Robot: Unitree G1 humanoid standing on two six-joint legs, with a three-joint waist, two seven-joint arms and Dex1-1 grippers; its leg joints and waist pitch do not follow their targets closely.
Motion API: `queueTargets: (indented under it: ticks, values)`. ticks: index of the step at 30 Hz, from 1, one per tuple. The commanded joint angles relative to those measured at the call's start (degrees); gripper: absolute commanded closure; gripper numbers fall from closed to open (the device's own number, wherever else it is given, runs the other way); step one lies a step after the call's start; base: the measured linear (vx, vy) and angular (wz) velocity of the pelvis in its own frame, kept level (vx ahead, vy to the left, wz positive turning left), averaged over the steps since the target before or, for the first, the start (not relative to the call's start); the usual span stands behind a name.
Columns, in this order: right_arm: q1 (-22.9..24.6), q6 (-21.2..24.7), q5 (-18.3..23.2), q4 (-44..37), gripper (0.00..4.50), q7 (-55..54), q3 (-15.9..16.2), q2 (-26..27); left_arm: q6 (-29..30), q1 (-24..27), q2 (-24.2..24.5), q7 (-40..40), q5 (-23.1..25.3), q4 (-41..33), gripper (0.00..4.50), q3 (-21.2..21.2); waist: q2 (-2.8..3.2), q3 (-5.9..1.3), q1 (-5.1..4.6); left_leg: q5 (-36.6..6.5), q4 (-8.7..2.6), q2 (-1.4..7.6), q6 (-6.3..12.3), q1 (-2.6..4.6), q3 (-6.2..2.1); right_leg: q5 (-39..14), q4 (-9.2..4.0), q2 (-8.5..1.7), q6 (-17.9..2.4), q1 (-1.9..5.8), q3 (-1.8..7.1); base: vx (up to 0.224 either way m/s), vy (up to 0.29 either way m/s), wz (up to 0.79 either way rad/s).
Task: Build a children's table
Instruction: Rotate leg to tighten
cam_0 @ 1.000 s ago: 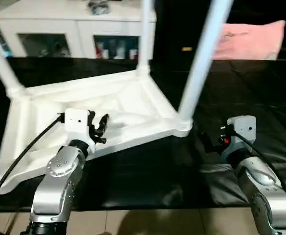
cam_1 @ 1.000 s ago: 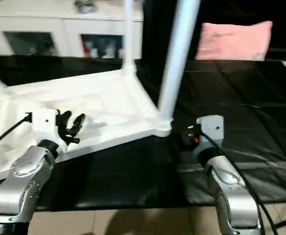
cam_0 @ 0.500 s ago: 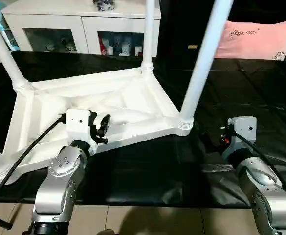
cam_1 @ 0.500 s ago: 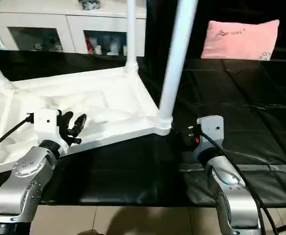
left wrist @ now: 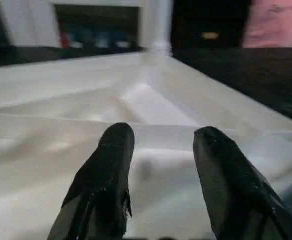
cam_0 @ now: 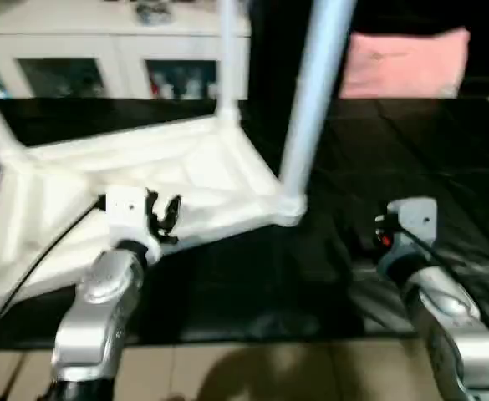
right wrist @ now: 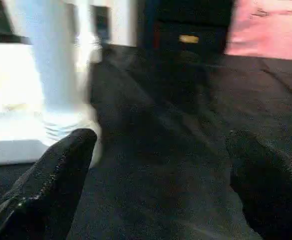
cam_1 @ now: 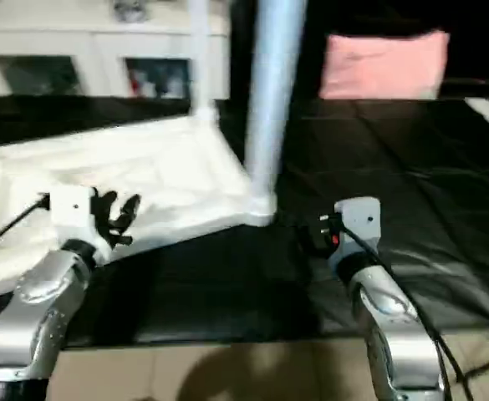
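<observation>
We found the children's table point(cam_0: 144, 180) inverted on the black-covered bench point(cam_0: 445, 142), toward its left side, with its legs point(cam_0: 311, 100) standing upright in the corner sockets. We judged it light, stiff and slick, best gripped at the tabletop rim or low on a leg. The left gripper point(cam_0: 164, 215) hung half-spread over that rim holding nothing; the right gripper point(right wrist: 160, 180) stood spread wide and empty beside the near leg.

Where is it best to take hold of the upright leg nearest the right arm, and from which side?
Probably low on the leg, just above its corner socket, coming level from the robot's right. It stands upright on the upturned tabletop, and the open right end effector sits beside it.
</observation>
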Motion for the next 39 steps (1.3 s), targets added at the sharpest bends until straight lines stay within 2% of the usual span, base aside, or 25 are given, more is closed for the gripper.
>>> queueTargets:
  ticks: [1,2,4,6,10,15,18,19,20,21,22,23,24,25,26,27,28,32,33,34,35,36,37,38,39]
  values:
    - [-0.4,0.6,-0.1,-0.4,0.0,-0.2,0.2,0.4,0.3,-0.5,0.8,0.6,0.3,0.1,2.27,0.6,-1.65,-2.29,1.43,0.8,-1.92,-1.57,-1.43,-1.45,-0.35,-9.9,-9.76,-8.57,4.6,3.33,4.63,-0.05,-0.19,-0.09]
    - [-0.4,0.6,-0.1,-0.4,0.0,-0.1,0.2,0.4,0.4,-0.5,0.8,0.6,0.3,0.2,2.27,0.6,-0.08,-2.22,1.68,-2.6,-5.11,0.58,0.48,0.08,-1.87,-19.6,-11.26,-9.17,11.5,3.54,5.63,-0.06,-0.141,-0.06]
    - [-0.5,0.5,-0.2,-0.4,0.0,0.0,0.1,0.4,0.4,-0.6,0.9,0.6,0.3,0.2,2.27,0.6,1.26,-2.48,1.46,-5.3,-8.34,3.37,0.35,0.69,-3.32,-20.2,-10.94,-6.41,11.0,3.35,2.58,-0.064,-0.083,-0.1]
    - [-0.7,0.5,-0.2,-0.2,0.0,0.0,0.1,0.3,0.4,-0.6,0.8,0.5,0.2,0.3,2.27,0.8,1.7,-2.7,1.07,-11.0,-10.14,7.16,0.61,3.5,-4.7,-14.7,-10.07,-7.08,5.8,2.41,2.24,0.0,0.0,0.0]
    - [-1.3,0.1,-0.3,0.2,0.0,0.2,0.1,0.1,0.1,-0.8,0.6,0.1,-0.2,0.2,2.27,1.2,1.01,-1.84,1.78,-10.2,-9.23,3.77,-2.08,3.06,-1.68,-27.2,-12.53,-8.34,3.0,2.88,2.23,0.0,0.0,0.0]
    - [-2.0,0.1,-0.2,0.8,0.0,0.7,0.2,-0.3,0.0,-1.3,0.9,0.0,-0.9,0.5,2.27,1.6,1.99,-2.57,1.09,-13.2,-11.3,7.37,-2.23,3.32,-3.7,-13.0,-10.06,-8.1,-0.6,2.83,2.11,0.0,0.0,0.0]
    - [-2.2,0.2,-0.1,1.0,0.0,0.7,0.1,-0.3,0.0,-1.5,0.8,0.0,-1.1,0.5,2.27,1.8,1.74,-2.37,1.34,-16.2,-10.99,6.12,-2.83,3.55,-2.4,-16.1,-10.24,-8.93,-3.1,3.51,2.44,0.0,0.0,0.0]
    - [-2.5,1.0,0.5,1.1,0.0,0.8,-0.1,-0.1,0.0,-1.6,0.7,-0.1,-1.2,0.4,2.27,2.0,2.41,-1.76,0.71,-23.6,-9.56,6.53,-7.53,9.92,0.25,-27.2,-12.49,-4.54,0.8,-0.63,2.98,0.0,0.0,0.0]
    - [-2.7,1.3,0.7,1.3,0.0,0.9,-0.1,-0.1,0.0,-1.6,0.6,-0.1,-1.3,0.4,2.27,2.0,2.07,-0.59,0.21,-32.3,-10.62,7.81,-9.22,13.26,-0.29,-31.5,-11.8,-2.71,3.2,-2.53,0.69,0.009,0.03,-0.26]
    - [-2.8,1.1,0.4,1.3,0.0,0.9,0.0,-0.3,0.1,-1.6,0.6,-0.1,-1.4,0.3,2.27,2.0,2.1,-0.15,0.26,-37.9,-11.78,9.8,-9.8,14.25,-0.78,-30.7,-10.1,-2.79,3.7,-3.22,-0.25,0.023,0.04,-0.57]
    - [-2.8,1.1,0.4,1.3,0.0,1.0,0.0,-0.3,0.1,-1.6,0.6,-0.1,-1.4,0.3,2.27,2.0,2.65,-0.43,0.93,-45.0,-16.94,14.3,-10.73,11.64,-1.04,-20.9,-1.92,-4.19,2.5,0.14,-1.28,0.023,0.04,-0.57]
    - [-2.9,0.5,-0.5,1.5,0.0,1.1,0.3,-0.7,0.1,-1.5,0.5,-0.1,-1.4,0.2,2.27,1.9,2.18,0.16,1.23,-47.8,-19.21,15.75,-11.09,10.04,-0.02,-14.6,2.69,-4.39,1.9,1.04,-1.48,0.029,0.019,-0.68]
    - [-2.9,0.1,-0.9,1.6,0.0,1.2,0.4,-0.9,0.1,-1.5,0.5,-0.1,-1.4,0.1,2.27,1.9,2.14,0.25,1.63,-50.4,-20.12,11.37,-6.7,6.34,-0.18,-8.6,3.1,-5.2,2.5,4.21,-0.12,0.023,-0.042,-0.37]
    - [-2.9,-0.4,-1.3,1.7,0.0,1.3,0.5,-1.1,0.1,-1.4,0.5,-0.1,-1.4,0.0,2.27,1.9,-0.96,-1.12,0.6,-41.7,-11.79,4.22,-5.39,9.33,2.56,-25.6,-6.67,-7.1,3.4,1.48,4.27,0.023,-0.042,-0.37]
    - [-3.0,-0.3,-1.1,1.7,0.0,1.4,0.5,-1.0,0.1,-1.4,0.5,-0.1,-1.5,0.0,2.27,1.9,-0.96,-1.12,0.6,-41.7,-11.79,4.22,-5.39,9.33,2.56,-25.6,-6.67,-7.1,3.4,1.48,4.27,0.087,-0.086,-0.27]
    - [-3.0,-0.2,-0.7,1.9,0.0,1.5,0.3,-0.8,0.2,-1.3,0.5,-0.2,-1.5,-0.1,2.27,1.9,-0.21,-2.61,3.66,-9.0,0.05,1.07,-1.51,1.55,-0.02,-49.2,-11.95,-15.48,6.7,7.19,10.09,0.147,-0.099,-0.27]
    - [-3.1,-0.2,-0.7,1.9,0.0,1.5,0.3,-0.8,0.2,-1.3,0.5,-0.2,-1.6,-0.1,2.27,1.9,-1.83,-2.55,2.71,-4.1,1.57,-0.08,-1.16,-3.09,-1.55,-40.3,-9.73,-12.59,5.1,9.69,8.43,0.147,-0.099,-0.27]
    - [-3.2,-0.1,-0.6,2.0,0.0,1.6,0.4,-0.9,0.2,-1.4,0.3,-0.2,-1.6,-0.1,2.27,2.1,0.68,-2.54,2.69,7.8,-4.33,0.18,0.59,-2.01,-1.64,-19.2,-10.08,-7.06,-4.6,8.45,3.39,0.132,-0.038,-0.01]
    - [-3.2,-0.1,-0.7,1.9,0.0,1.8,0.5,-1.0,0.3,-1.3,0.3,-0.3,-1.5,-0.1,2.27,2.1,3.59,-1.32,1.16,0.7,-10.18,4.67,1.07,1.63,-3.91,-15.8,-8.67,-3.36,-2.8,6.44,-0.42,0.196,0.078,-0.12]
    - [-3.2,-0.1,-0.7,1.9,0.0,1.9,0.5,-1.0,0.5,-1.3,0.3,-0.2,-1.5,-0.2,2.27,2.2,5.06,-3.58,-0.56,-2.5,-11.02,9.26,8.11,8.2,-8.76,-10.4,-2.54,-2.4,-2.0,3.04,-0.93,0.196,0.078,-0.12]
    - [-3.2,-0.1,-0.7,2.0,0.0,2.0,0.6,-1.1,0.7,-1.2,0.3,0.1,-1.3,-0.3,2.27,2.1,4.81,-3.22,-1.25,-3.4,-11.39,10.69,11.35,9.33,-10.23,-8.3,-0.2,-2.85,-2.3,0.92,-0.1,0.229,0.082,-0.03]
    - [-3.2,0.1,-0.3,2.0,0.0,2.4,0.5,-1.1,0.7,-1.0,0.1,0.4,-1.3,-0.4,2.27,2.2,4.26,-4.64,-2.35,13.8,-9.57,10.98,20.16,10.84,-11.91,-3.3,2.02,-3.48,1.2,-1.77,0.92,0.184,0.04,0.09]
    - [-3.1,0.2,-0.5,1.8,0.0,3.2,1.2,-1.7,0.6,-0.9,0.0,0.7,-1.4,-0.5,2.27,2.3,3.21,-4.73,-2.17,35.2,-7.77,10.52,25.08,10.61,-11.25,3.2,1.68,-5.15,5.4,-3.88,3.08,0.21,0.046,-0.01]
    - [-3.1,-0.2,-1.3,1.6,0.0,4.0,2.1,-2.5,0.5,-0.8,-0.1,0.9,-1.5,-0.5,2.27,2.4,1.6,-5.28,-2.23,52.2,-5.48,7.55,23.41,9.24,-10.24,13.2,-1.1,-7.16,7.6,-3.75,5.79,0.097,0.019,-0.08]
    - [-3.0,-0.2,-1.8,1.6,0.0,4.0,2.5,-2.7,0.5,-0.7,0.0,0.9,-1.5,-0.6,2.27,2.4,0.08,-5.28,-1.79,50.1,-3.89,3.46,18.87,5.69,-7.96,22.3,-3.43,-8.06,7.5,-1.53,6.99,-0.007,0.026,-0.2]
